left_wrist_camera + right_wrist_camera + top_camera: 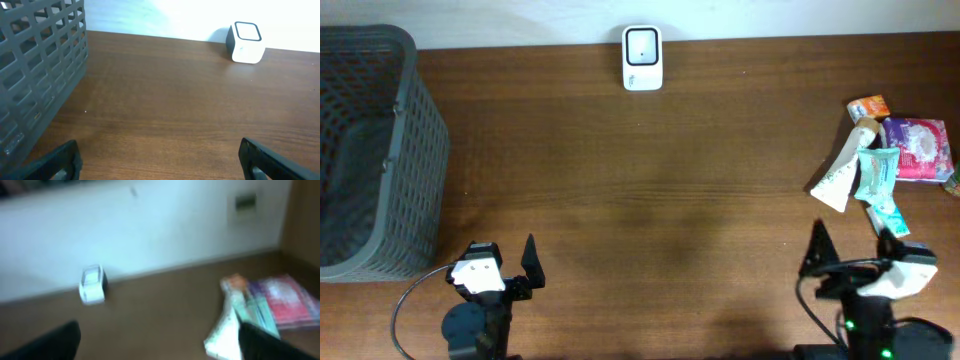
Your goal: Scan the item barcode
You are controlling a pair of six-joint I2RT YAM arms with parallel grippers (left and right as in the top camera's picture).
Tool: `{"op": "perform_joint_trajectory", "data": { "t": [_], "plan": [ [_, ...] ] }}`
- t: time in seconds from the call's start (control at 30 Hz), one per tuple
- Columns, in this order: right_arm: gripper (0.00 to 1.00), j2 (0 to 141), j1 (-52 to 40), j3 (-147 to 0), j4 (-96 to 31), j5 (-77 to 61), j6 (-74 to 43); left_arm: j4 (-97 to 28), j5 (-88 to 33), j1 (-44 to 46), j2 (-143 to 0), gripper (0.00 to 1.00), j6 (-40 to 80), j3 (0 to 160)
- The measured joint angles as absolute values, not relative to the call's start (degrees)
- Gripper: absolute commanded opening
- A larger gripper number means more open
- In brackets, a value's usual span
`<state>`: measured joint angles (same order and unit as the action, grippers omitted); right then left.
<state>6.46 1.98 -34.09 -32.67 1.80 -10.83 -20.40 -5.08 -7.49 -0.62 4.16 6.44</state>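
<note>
overhead, packets [898, 158] are seen just beyond the released right gripper [851, 243]; left gripper [506, 257] is released too, near the basket [428, 150].

I'm looking at a brown wooden tabletop [650, 190]; a grey mesh basket [370, 150] sits on it ahead and left of my left pincer [160, 167]; a white scanner [642, 58] stands far ahead, between both pincers; just ahead-right of my right pincer [160, 347] lie a white tube [842, 172] and a heap of packets [918, 150].
</note>
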Motion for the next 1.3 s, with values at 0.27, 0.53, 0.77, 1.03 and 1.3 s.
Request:
{"op": "perform_joint_trajectory", "data": {
  "t": [0.27,0.53,0.77,1.03,1.3],
  "plan": [
    [0.99,1.0,3.5,-13.2,-11.1,-6.7,-4.7,-20.4,-5.1,-7.5,-0.6,0.99,4.2,6.4],
    [0.99,0.9,3.8,-8.6,-3.7,-7.4,-3.8,-20.4,-5.1,-7.5,-0.6,0.99,4.2,6.4],
    [0.99,0.9,3.9,-3.0,1.5,-7.4,-3.6,-20.4,-5.1,-7.5,-0.6,0.99,4.2,6.4],
    [0.99,0.9,3.9,-1.1,-2.5,-7.4,-3.2,-20.4,-5.1,-7.5,-0.6,0.99,4.2,6.4],
    [0.99,0.8,3.9,-0.8,-3.9,-7.4,-3.2,-20.4,-5.1,-7.5,-0.6,0.99,4.2,6.4]
  ]
}}
